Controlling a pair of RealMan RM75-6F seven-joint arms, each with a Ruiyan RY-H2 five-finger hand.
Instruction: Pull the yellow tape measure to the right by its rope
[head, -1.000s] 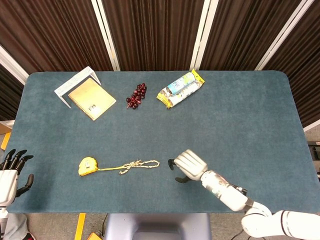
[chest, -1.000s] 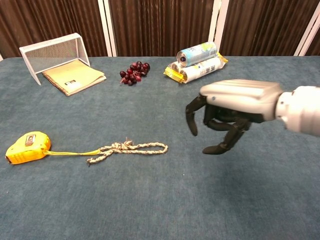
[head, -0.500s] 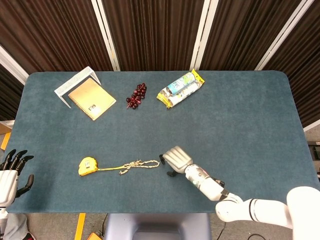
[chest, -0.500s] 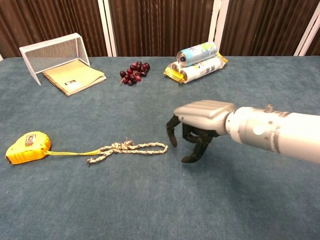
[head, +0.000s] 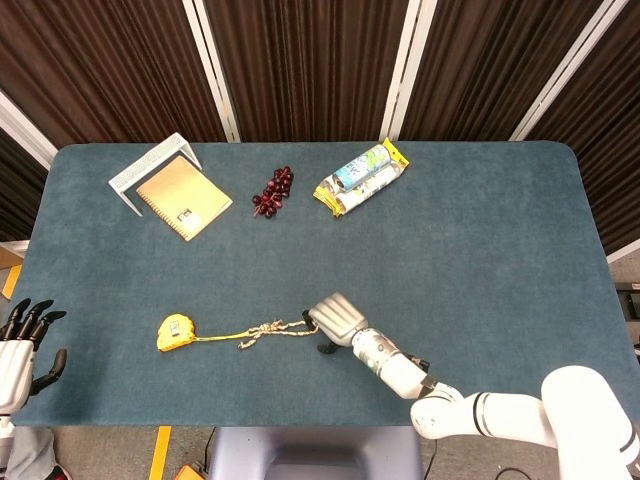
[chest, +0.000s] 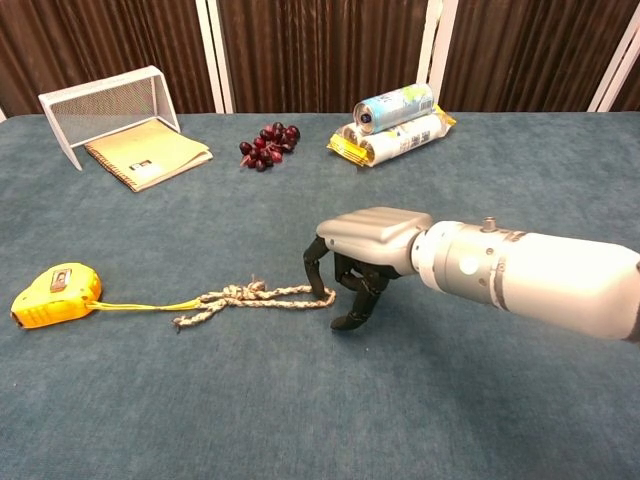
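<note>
The yellow tape measure (head: 175, 332) (chest: 55, 293) lies at the front left of the blue table. A thin yellow cord joins it to a knotted beige rope (head: 272, 329) (chest: 255, 296) running right. My right hand (head: 333, 318) (chest: 368, 250) hovers palm down over the rope's right end. Its dark fingers (chest: 316, 274) curl down around the loop end, one tip touching or nearly touching it, with the thumb apart on the near side. It grips nothing. My left hand (head: 24, 345) hangs off the table's left front corner, empty, fingers spread.
At the back left stands a white wire rack (head: 150, 170) (chest: 105, 100) with a tan notebook (head: 183, 196) (chest: 148, 152). Dark red grapes (head: 273, 192) (chest: 268, 144) and stacked snack packs with a can (head: 362, 177) (chest: 395, 122) lie at the back middle.
My right hand has moved left and down across the table, from a gap away from the rope to right over its loop end. Rope and tape measure have not shifted.
</note>
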